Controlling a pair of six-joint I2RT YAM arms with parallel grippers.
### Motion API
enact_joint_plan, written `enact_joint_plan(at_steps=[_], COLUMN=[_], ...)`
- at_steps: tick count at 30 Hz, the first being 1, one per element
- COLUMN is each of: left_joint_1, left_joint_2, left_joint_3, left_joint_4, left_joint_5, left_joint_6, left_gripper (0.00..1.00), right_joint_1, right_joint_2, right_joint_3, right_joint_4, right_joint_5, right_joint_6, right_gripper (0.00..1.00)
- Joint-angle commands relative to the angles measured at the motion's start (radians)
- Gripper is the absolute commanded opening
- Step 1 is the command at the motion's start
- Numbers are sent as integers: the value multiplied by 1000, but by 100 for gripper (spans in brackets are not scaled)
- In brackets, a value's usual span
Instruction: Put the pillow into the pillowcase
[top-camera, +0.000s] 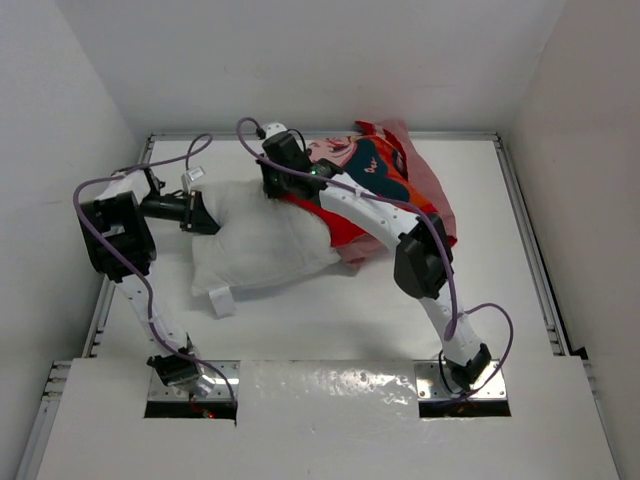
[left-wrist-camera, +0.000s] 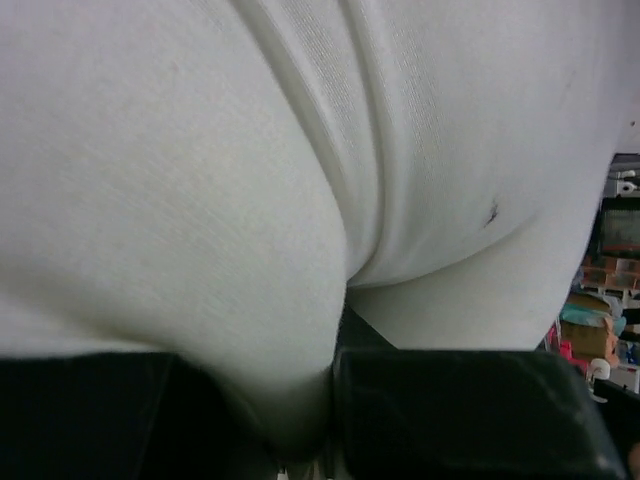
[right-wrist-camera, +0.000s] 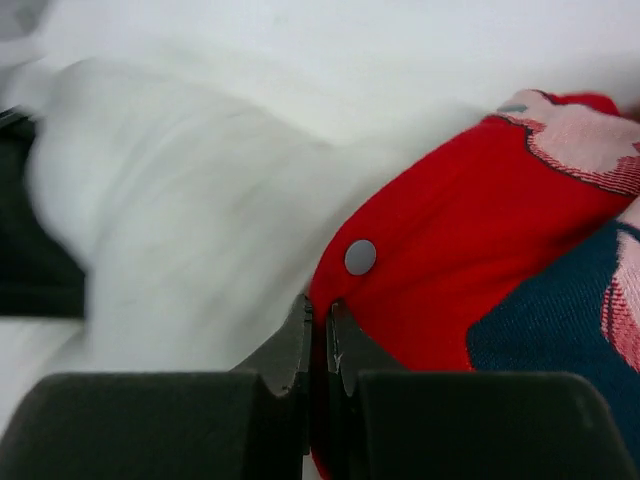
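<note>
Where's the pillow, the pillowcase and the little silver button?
pillow (top-camera: 265, 245): top view, its white middle.
pillowcase (right-wrist-camera: 430, 250): right wrist view, red cloth.
button (right-wrist-camera: 360, 257): right wrist view, its silver centre.

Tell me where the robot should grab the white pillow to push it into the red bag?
Probably pinch the pillow at its bare left end, coming from the left. That end sticks out of the pillowcase, and its soft cloth bunches easily in the left tool.

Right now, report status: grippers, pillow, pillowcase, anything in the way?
Left gripper shut on the pillow. Right gripper shut on the pillowcase edge. Pillow mostly outside pillowcase. No obstacle seen between them.
</note>
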Motion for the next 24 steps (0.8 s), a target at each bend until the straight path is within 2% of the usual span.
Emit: enact_joint_plan(at_steps=[1,7,9,10,11,12,13,14,15,17,20,21,23,24], left_joint_1=[14,69,131,149,164,175,175,174,174,172,163,162,160,158], left_joint_2=[-91,-163,-193,-201,-213,-219,-229,-250,-262,-305,-364,-373,-385,-385], left_joint_3=[-13,-56,-81,-107,-118,-125,-157,-185,-213,-312,-369,-374,-377,-372], left_joint_4=[-8,24,78,89,92,83,77,55,25,-6,-6,-6,-6,-5], left_joint_5=[163,255,290,303,307,301,298,310,348,395,402,395,366,355], left_joint_6=[60,58,29,29,38,82,104,133,235,299,389,419,458,469], left_gripper=[0,0,0,0,0,0,0,0,0,0,0,3,15,28], right_joint_1=[80,98,98,98,98,98,98,103,109,119,130,130,130,130], right_joint_2=[-99,-191,-255,-276,-289,-296,-290,-284,-282,-316,-432,-467,-580,-618], right_joint_3=[-40,-221,-328,-400,-422,-428,-381,-343,-302,-223,-221,-237,-342,-396], right_joint_4=[175,204,199,204,203,187,111,60,8,-86,-135,-147,-175,-185], right_joint_5=[-358,-532,-529,-479,-450,-427,-407,-346,-304,-165,-23,70,142,203], right_joint_6=[114,156,137,128,125,119,81,59,35,-34,-78,-73,-58,-41], right_gripper=[0,0,0,1,15,39,77,94,99,99,99,99,99,98])
